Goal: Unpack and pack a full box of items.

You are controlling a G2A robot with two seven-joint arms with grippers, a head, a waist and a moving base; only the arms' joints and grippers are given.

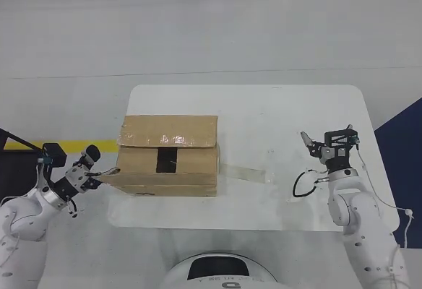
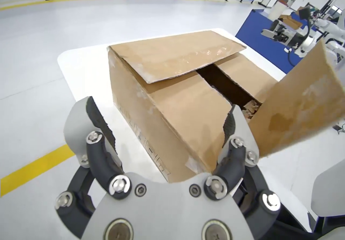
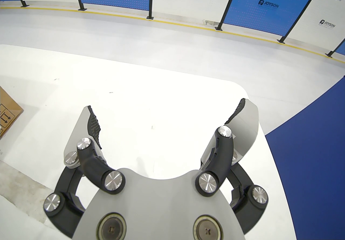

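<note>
Box (image 1: 169,155) sat left-centre of frame. Left jaws were open by raised flap (image 2: 296,106), right jaws open over desk (image 1: 283,123). Step likely wanted square flap-edge pinch, slow swing-out.

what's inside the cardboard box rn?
Through the gap between the cardboard box top flaps: dark interior and a bit of crumpled brown material at one end. The flaps cover the rest, so contents can't be told.

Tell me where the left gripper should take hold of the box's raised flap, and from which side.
Probably the raised flap, at its end edge nearest the left gripper, coming from the left end of the cardboard box. The flap stands tilted up off the box top, both faces exposed, so the open gripper could straddle the thin board.
</note>
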